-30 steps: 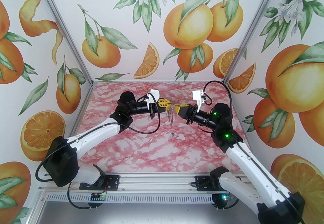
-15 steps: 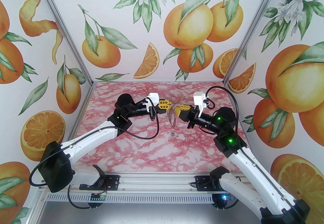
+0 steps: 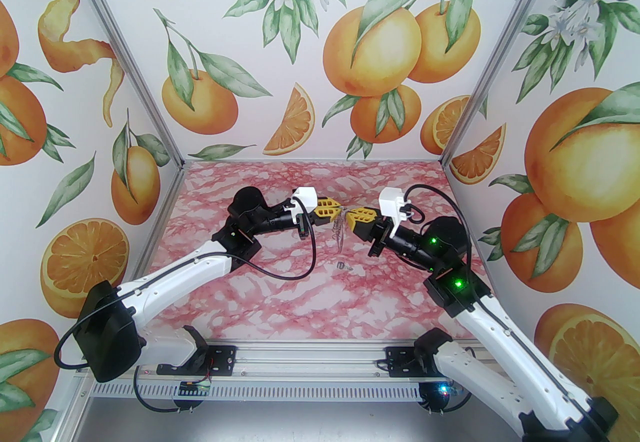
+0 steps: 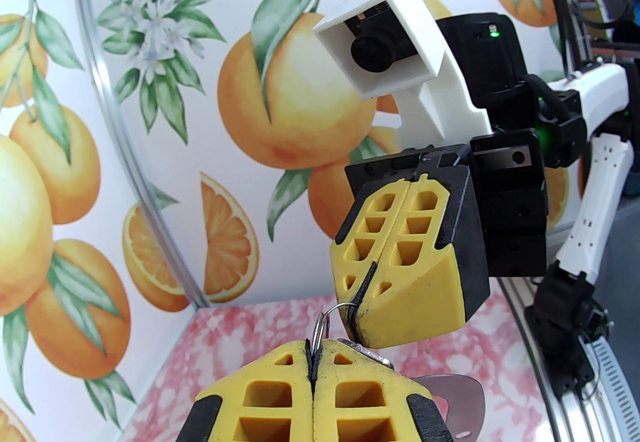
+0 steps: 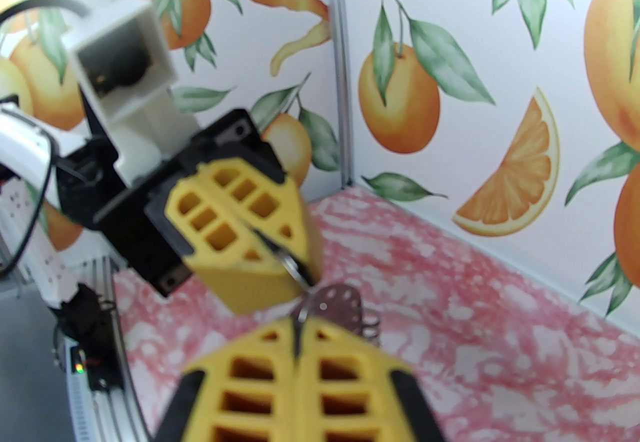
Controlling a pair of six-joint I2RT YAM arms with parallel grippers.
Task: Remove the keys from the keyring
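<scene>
Turned edge-on, keyring (image 3: 339,231) hangs from closed left hand (image 3: 341,207) and closed right hand (image 3: 349,218), above loose key (image 3: 342,266).

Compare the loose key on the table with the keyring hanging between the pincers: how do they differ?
The loose key lies flat on the table, touched by neither arm; the keyring hangs in the air, pinched at its top by the shut left pincer and right pincer. The key is far smaller than the keyring. Both are greyish metal.
</scene>
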